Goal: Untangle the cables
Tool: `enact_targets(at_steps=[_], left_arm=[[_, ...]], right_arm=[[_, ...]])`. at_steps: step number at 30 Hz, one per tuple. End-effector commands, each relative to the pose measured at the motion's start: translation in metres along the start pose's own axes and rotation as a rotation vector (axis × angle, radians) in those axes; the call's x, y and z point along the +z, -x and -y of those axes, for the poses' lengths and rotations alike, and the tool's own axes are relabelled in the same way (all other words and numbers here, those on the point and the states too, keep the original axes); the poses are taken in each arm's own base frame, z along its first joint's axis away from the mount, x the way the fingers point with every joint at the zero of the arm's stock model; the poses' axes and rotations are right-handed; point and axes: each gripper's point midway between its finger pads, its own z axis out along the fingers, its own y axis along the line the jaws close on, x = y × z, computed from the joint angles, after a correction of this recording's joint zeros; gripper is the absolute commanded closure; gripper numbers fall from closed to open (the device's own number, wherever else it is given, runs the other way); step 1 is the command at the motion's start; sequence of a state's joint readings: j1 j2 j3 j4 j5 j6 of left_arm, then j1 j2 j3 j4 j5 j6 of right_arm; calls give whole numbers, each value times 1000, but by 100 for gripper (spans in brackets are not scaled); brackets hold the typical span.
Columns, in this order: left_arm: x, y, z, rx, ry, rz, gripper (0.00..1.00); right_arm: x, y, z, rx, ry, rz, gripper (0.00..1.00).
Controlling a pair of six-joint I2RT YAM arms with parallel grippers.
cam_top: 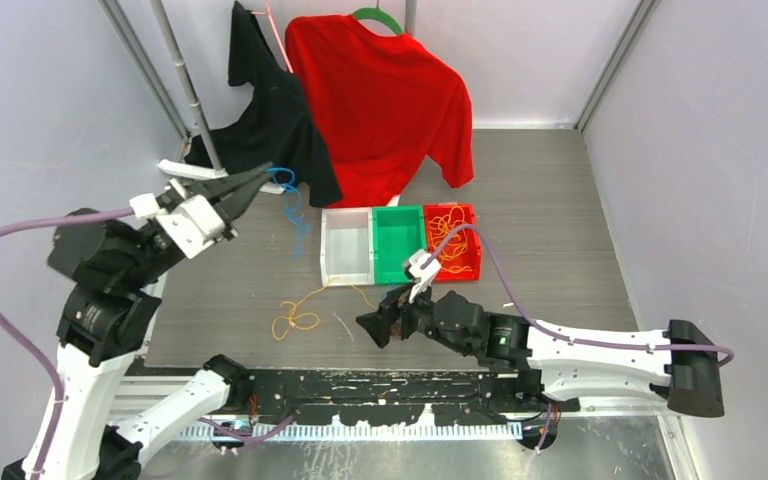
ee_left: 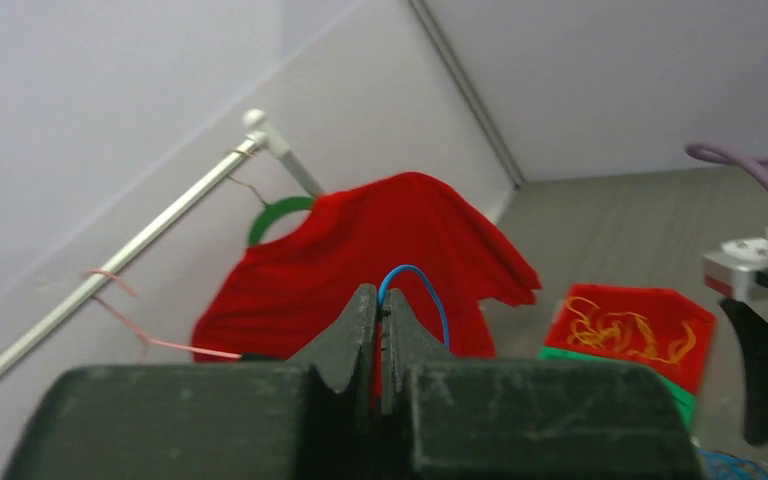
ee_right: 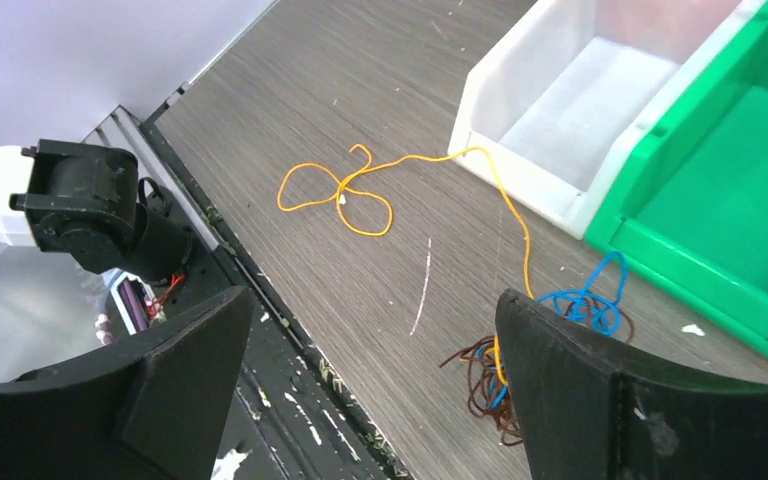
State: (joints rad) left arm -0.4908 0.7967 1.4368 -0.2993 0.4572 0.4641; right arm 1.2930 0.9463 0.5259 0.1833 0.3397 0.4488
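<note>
The blue cable (ee_left: 412, 268) is pinched in the shut fingers of the left gripper (ee_left: 379, 300), raised at far left. The brown and blue tangle (ee_right: 482, 375) lies on the table (cam_top: 560, 220) beneath the spread right gripper (ee_right: 372, 300), the nearer arm. The orange cable (ee_right: 360, 195) trails left from it.

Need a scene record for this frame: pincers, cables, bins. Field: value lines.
left pincer: shut on blue cable, held up above the table
right pincer: open, holding nothing, over the table
orange cable: loose loops on the table, one end running into the tangle
tangle: brown, blue and orange strands by the right pincer's finger
white bin: looks empty
green bin: looks empty
red bin: holds orange cables
</note>
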Motion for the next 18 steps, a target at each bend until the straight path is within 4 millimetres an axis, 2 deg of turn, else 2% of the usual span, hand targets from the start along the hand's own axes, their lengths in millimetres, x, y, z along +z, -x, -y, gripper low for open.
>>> enact_targets(at_steps=[1, 6, 12, 15, 18], left_arm=[[3, -20, 35, -157, -127, -26, 100], [10, -52, 54, -233, -172, -81, 100], [24, -92, 66, -244, -188, -137, 100], [31, -101, 68, -247, -202, -149, 100], [35, -104, 68, -246, -204, -150, 100]], right_arm=[[-11, 28, 12, -39, -67, 57, 5], [-19, 63, 55, -15, -268, 189, 13], [-23, 97, 125, 79, -526, 247, 17], [-17, 103, 155, 74, -616, 222, 18], [-1, 103, 174, 47, -667, 165, 18]])
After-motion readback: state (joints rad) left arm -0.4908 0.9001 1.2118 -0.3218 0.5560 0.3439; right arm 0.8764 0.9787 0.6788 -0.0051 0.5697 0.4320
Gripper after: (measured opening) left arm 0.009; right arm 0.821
